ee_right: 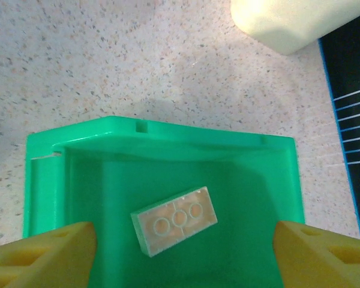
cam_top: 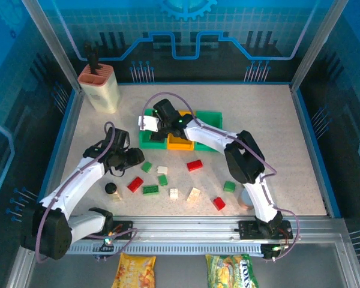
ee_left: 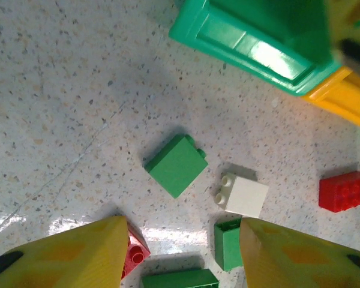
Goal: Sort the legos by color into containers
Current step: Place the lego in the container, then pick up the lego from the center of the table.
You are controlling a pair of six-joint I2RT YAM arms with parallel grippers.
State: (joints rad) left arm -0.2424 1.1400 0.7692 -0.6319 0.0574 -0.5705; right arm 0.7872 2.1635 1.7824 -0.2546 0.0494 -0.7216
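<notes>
Your left claw (ee_left: 180, 240) hangs open above the desk (ee_left: 60, 90), its yellow fingers (ee_left: 78, 255) spread wide with nothing between them. The coming move turns on the green brick (ee_left: 176, 165) that lies just ahead of that gap, toward the containers (cam_top: 209, 114). It sits almost on the centre line between the fingers, but cornerwise: its flat sides run diagonally to the line joining them. I judge you will want a wrist turn before you descend and close, or the pads will meet corners instead of faces. Mind the crowding. A small cream brick (ee_left: 245, 195) lies just beside it on the right, apart from it. A second green brick (ee_left: 228, 243) sits close against the inner edge of the right finger, and a red brick (ee_left: 134, 251) sits at the inner edge of the left one. Your right claw (ee_right: 184, 240) is open too, poised over the left green bin (ee_right: 162, 127). A long cream brick (ee_right: 175, 221) lies flat on that bin's floor with three round rings facing up. It is free of both fingers, and its long axis is only slightly tilted from the line between them. From above, the right arm reaches out to the bins while the other legos (cam_top: 194, 165) are scattered across the near-middle of the desk. So the left arm is plainly the nearer one for that green brick.
</notes>
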